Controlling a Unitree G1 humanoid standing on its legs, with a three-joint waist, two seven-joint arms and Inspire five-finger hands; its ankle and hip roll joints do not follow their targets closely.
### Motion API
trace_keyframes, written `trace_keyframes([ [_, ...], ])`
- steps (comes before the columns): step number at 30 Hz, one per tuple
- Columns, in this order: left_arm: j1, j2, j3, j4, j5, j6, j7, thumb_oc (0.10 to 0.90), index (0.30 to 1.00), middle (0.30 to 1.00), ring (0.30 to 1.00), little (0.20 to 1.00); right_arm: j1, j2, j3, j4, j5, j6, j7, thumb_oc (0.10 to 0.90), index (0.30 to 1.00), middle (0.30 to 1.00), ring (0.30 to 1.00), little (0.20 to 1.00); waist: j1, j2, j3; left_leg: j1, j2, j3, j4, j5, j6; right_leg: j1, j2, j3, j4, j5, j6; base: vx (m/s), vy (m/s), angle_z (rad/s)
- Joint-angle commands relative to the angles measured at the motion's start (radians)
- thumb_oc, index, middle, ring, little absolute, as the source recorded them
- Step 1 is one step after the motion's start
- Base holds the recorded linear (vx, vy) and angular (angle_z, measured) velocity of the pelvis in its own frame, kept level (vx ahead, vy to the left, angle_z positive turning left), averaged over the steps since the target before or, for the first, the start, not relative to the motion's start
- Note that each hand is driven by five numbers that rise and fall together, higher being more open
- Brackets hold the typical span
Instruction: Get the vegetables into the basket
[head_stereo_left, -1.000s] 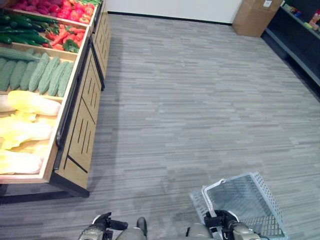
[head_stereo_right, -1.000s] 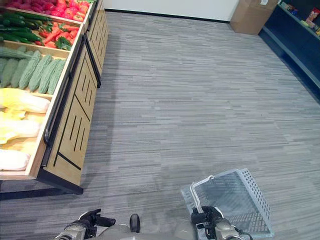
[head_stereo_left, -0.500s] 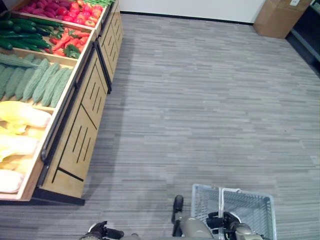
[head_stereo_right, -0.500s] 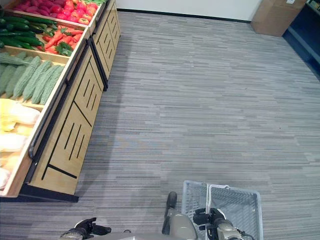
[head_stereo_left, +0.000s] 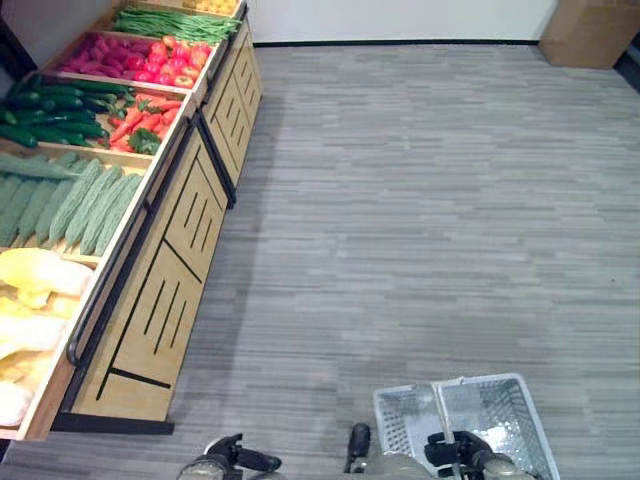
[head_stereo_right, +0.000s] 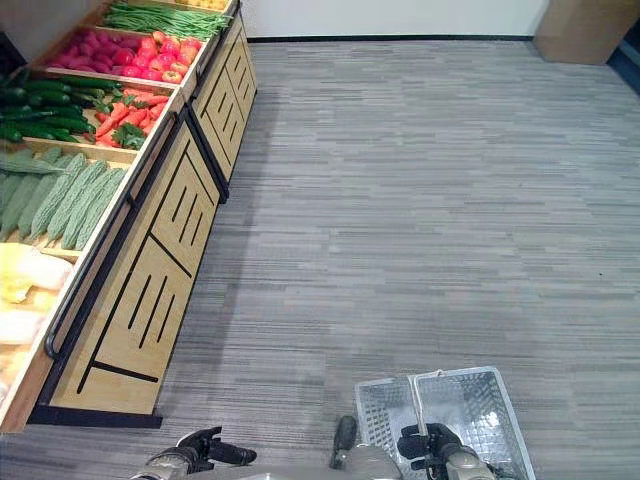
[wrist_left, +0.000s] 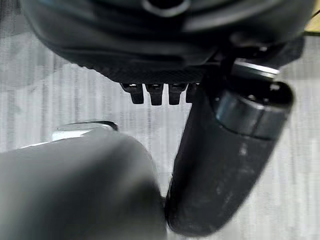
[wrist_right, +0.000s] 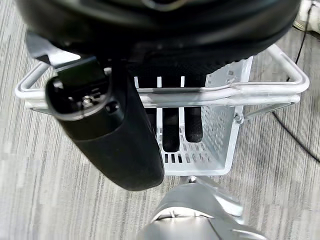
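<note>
along the left, a wooden produce stand (head_stereo_left: 150, 300) stocked in compartments: green beans (head_stereo_left: 175, 22) at the far end, then red tomatoes (head_stereo_left: 140, 62), dark cucumbers (head_stereo_left: 55, 105) beside carrots (head_stereo_left: 140, 115), bitter gourds (head_stereo_left: 75, 200), pale cabbages (head_stereo_left: 40, 275) nearest. low near the middle, left hand (head_stereo_left: 235, 458) empty and held off the stand, fingers loosely extended, clamped on nothing. at the right, right hand (head_stereo_left: 462, 450) curled round the handle of the white basket (head_stereo_left: 510, 400), carried just above the grey floor (head_stereo_left: 420, 200). basket looks empty through its mesh in the right wrist view. by that reading, barely begun: basket in hand, no vegetable picked yet, every one lying in the stand; approach, pick and drop all left to do.
</note>
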Motion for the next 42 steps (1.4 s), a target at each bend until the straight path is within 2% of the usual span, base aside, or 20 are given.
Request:
trace_keyframes([
  [1, 0.002, 0.033, -0.051, -0.003, -0.003, 0.009, 0.003, 0.9, 1.0, 1.0, 1.0, 1.0, -0.018, -0.009, -0.012, -0.008, 0.02, -0.019, 0.01, 0.4, 0.3, 0.3, 0.3, 0.3, 0.012, -0.042, 0.039, -0.045, -0.061, 0.119, -0.191, 0.062, 0.098, -0.025, -0.083, 0.062, 0.053, -0.02, 0.15, 0.17, -0.061, -0.06],
  [3, 0.006, 0.033, -0.052, -0.003, 0.002, 0.008, 0.003, 0.9, 1.0, 1.0, 1.0, 1.0, -0.019, -0.012, -0.013, -0.004, 0.014, -0.018, 0.006, 0.4, 0.3, 0.3, 0.3, 0.3, 0.032, -0.051, 0.039, -0.088, -0.063, 0.135, -0.299, 0.0, 0.123, -0.007, -0.088, 0.078, 0.036, -0.023, 0.17, 0.17, -0.002, 0.07],
  [5, 0.006, 0.031, -0.053, -0.001, 0.003, 0.006, 0.005, 0.9, 1.0, 1.0, 1.0, 1.0, -0.022, -0.012, -0.009, 0.0, 0.007, -0.02, 0.002, 0.4, 0.3, 0.3, 0.3, 0.3, 0.049, -0.044, 0.038, -0.134, -0.051, 0.113, -0.394, 0.043, 0.125, 0.004, -0.079, 0.094, 0.028, -0.03, 0.178, 0.12, 0.029, -0.01],
  [6, 0.006, 0.031, -0.053, -0.001, 0.003, 0.006, 0.005, 0.9, 1.0, 1.0, 1.0, 1.0, -0.022, -0.012, -0.008, 0.0, 0.007, -0.02, 0.002, 0.4, 0.3, 0.3, 0.3, 0.3, 0.05, -0.044, 0.039, -0.131, -0.051, 0.114, -0.398, 0.044, 0.124, 0.005, -0.079, 0.095, 0.028, -0.031, 0.178, 0.14, 0.048, -0.31],
  [7, 0.005, 0.031, -0.052, -0.002, -0.004, 0.002, 0.01, 0.9, 1.0, 1.0, 1.0, 1.0, -0.026, -0.012, -0.004, 0.002, 0.006, -0.025, -0.004, 0.4, 0.3, 0.3, 0.3, 0.3, 0.069, -0.032, 0.041, -0.179, -0.037, 0.086, -0.475, 0.125, 0.115, 0.027, -0.065, 0.112, 0.019, -0.045, 0.18, 0.16, 0.057, -0.44],
  [9, 0.006, 0.031, -0.055, -0.002, -0.002, -0.001, 0.013, 0.9, 1.0, 1.0, 1.0, 1.0, -0.03, -0.011, 0.003, 0.007, 0.001, -0.028, -0.009, 0.4, 0.3, 0.3, 0.3, 0.3, 0.084, -0.025, 0.044, -0.232, -0.021, 0.126, -0.534, 0.166, 0.098, 0.057, -0.059, 0.124, 0.017, -0.073, 0.181, 0.25, 0.106, -0.53],
  [10, 0.009, 0.033, -0.054, -0.003, -0.002, 0.0, 0.01, 0.9, 1.0, 1.0, 1.0, 1.0, -0.032, -0.008, 0.008, 0.007, -0.001, -0.025, -0.006, 0.4, 0.3, 0.3, 0.3, 0.3, 0.095, -0.021, 0.043, -0.22, -0.02, 0.139, -0.524, 0.183, 0.098, 0.074, -0.051, 0.132, 0.024, -0.087, 0.178, 0.2, 0.091, -0.41],
  [15, 0.029, 0.025, -0.053, -0.003, 0.003, 0.0, -0.004, 0.9, 1.0, 1.0, 1.0, 1.0, -0.023, 0.005, 0.007, 0.015, -0.002, -0.021, -0.002, 0.4, 0.3, 0.3, 0.3, 0.3, 0.112, -0.021, 0.022, -0.19, -0.027, 0.138, -0.529, 0.175, 0.113, 0.111, -0.062, 0.155, 0.024, -0.102, 0.181, 0.16, 0.114, -0.39],
  [18, 0.03, 0.023, -0.061, -0.005, 0.01, -0.002, -0.006, 0.9, 1.0, 1.0, 1.0, 1.0, -0.013, 0.017, -0.006, 0.035, -0.004, -0.017, -0.004, 0.4, 0.3, 0.3, 0.3, 0.3, 0.113, -0.027, -0.008, -0.162, -0.055, 0.151, -0.537, 0.142, 0.137, 0.116, -0.098, 0.169, 0.02, -0.102, 0.202, 0.19, 0.176, -0.15],
  [23, 0.022, 0.028, -0.069, -0.01, 0.023, -0.006, -0.009, 0.9, 1.0, 1.0, 1.0, 1.0, -0.016, 0.03, 0.005, 0.033, -0.023, -0.009, -0.001, 0.4, 0.3, 0.3, 0.3, 0.3, 0.114, -0.042, -0.022, -0.146, -0.081, 0.162, -0.537, 0.115, 0.16, 0.111, -0.124, 0.183, 0.021, -0.099, 0.22, 0.14, 0.138, 0.06],
  [27, 0.017, 0.036, -0.057, -0.009, 0.017, -0.008, -0.007, 0.9, 1.0, 1.0, 1.0, 1.0, -0.015, 0.042, 0.009, 0.031, -0.043, -0.004, 0.005, 0.4, 0.3, 0.3, 0.3, 0.3, 0.127, -0.059, -0.039, -0.125, -0.113, 0.178, -0.537, 0.075, 0.186, 0.102, -0.166, 0.183, 0.04, -0.087, 0.257, 0.13, 0.147, -0.06],
  [29, 0.019, 0.038, -0.054, -0.006, 0.017, -0.008, -0.008, 0.9, 1.0, 1.0, 1.0, 1.0, -0.014, 0.043, 0.008, 0.033, -0.046, -0.003, 0.005, 0.4, 0.3, 0.3, 0.3, 0.3, 0.131, -0.062, -0.043, -0.119, -0.117, 0.182, -0.537, 0.068, 0.19, 0.1, -0.173, 0.182, 0.048, -0.084, 0.263, 0.1, 0.119, -0.14],
  [33, 0.024, 0.054, -0.037, 0.003, 0.021, -0.008, -0.012, 0.9, 1.0, 1.0, 1.0, 1.0, -0.018, 0.047, 0.006, 0.037, -0.058, 0.001, 0.012, 0.4, 0.3, 0.3, 0.3, 0.3, 0.151, -0.078, -0.053, -0.09, -0.141, 0.19, -0.537, 0.04, 0.21, 0.084, -0.204, 0.18, 0.106, -0.061, 0.291, 0.08, 0.117, -0.07],
  [36, 0.023, 0.073, -0.023, 0.01, 0.016, -0.008, -0.014, 0.9, 1.0, 1.0, 1.0, 1.0, -0.028, 0.047, 0.002, 0.038, -0.058, 0.001, 0.013, 0.4, 0.3, 0.3, 0.3, 0.3, 0.173, -0.095, -0.053, -0.067, -0.169, 0.179, -0.537, 0.026, 0.229, 0.06, -0.234, 0.174, 0.19, 0.012, 0.32, 0.06, 0.152, -0.02],
  [38, 0.023, 0.078, -0.022, 0.014, 0.021, -0.006, -0.015, 0.9, 1.0, 1.0, 1.0, 1.0, -0.028, 0.046, 0.001, 0.038, -0.056, 0.002, 0.015, 0.4, 0.3, 0.3, 0.3, 0.3, 0.177, -0.1, -0.054, -0.062, -0.175, 0.172, -0.537, 0.02, 0.234, 0.051, -0.24, 0.178, 0.22, 0.027, 0.322, 0.05, 0.092, 0.01],
  [42, 0.017, 0.088, -0.026, 0.012, 0.025, -0.005, -0.015, 0.9, 1.0, 1.0, 1.0, 1.0, -0.039, 0.04, 0.0, 0.028, -0.052, 0.002, 0.013, 0.4, 0.3, 0.3, 0.3, 0.3, 0.188, -0.1, -0.037, -0.03, -0.193, 0.131, -0.537, 0.007, 0.26, 0.004, -0.263, 0.184, 0.377, 0.128, 0.324, 0.07, 0.146, 0.13],
])
